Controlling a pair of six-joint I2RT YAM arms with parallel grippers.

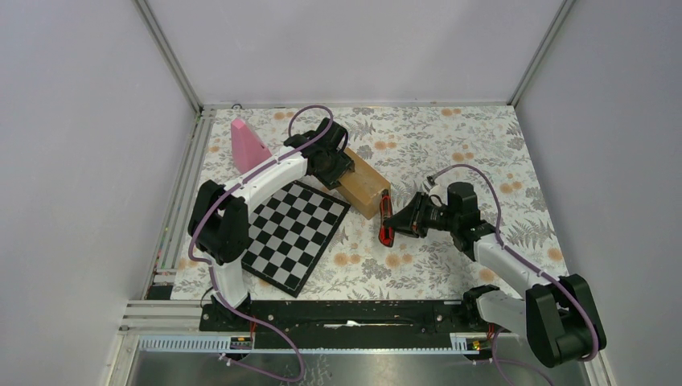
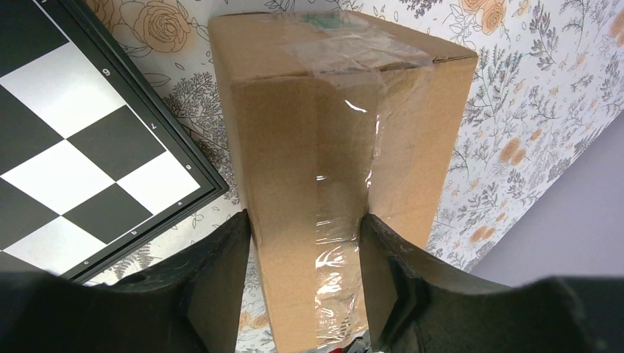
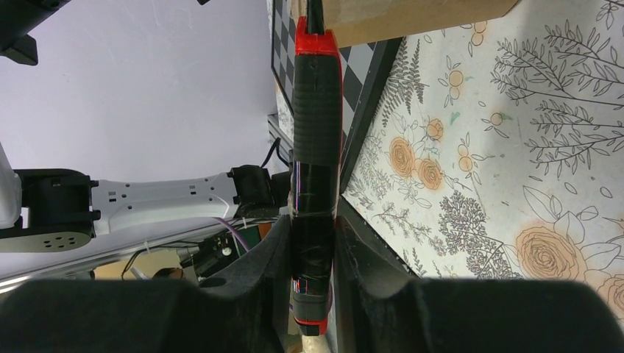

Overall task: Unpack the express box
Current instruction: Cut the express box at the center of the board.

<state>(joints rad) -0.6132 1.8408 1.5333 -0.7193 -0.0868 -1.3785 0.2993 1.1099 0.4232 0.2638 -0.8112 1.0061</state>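
The express box point(image 2: 331, 147) is pinched across its taped sides between the fingers of the left gripper point(image 2: 305, 283). It lies on the floral tablecloth point(image 1: 458, 145), just beside the chessboard point(image 1: 293, 233). The right gripper point(image 3: 313, 257) is clamped on a red-and-black cutter point(image 3: 315, 110), whose tip reaches the carton's end (touching or not, I cannot tell). A pink cone point(image 1: 245, 145) stands well apart, at the far left.

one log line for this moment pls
left gripper: shut on express box | right gripper: shut on knife | knife tip: at box end | box: taped
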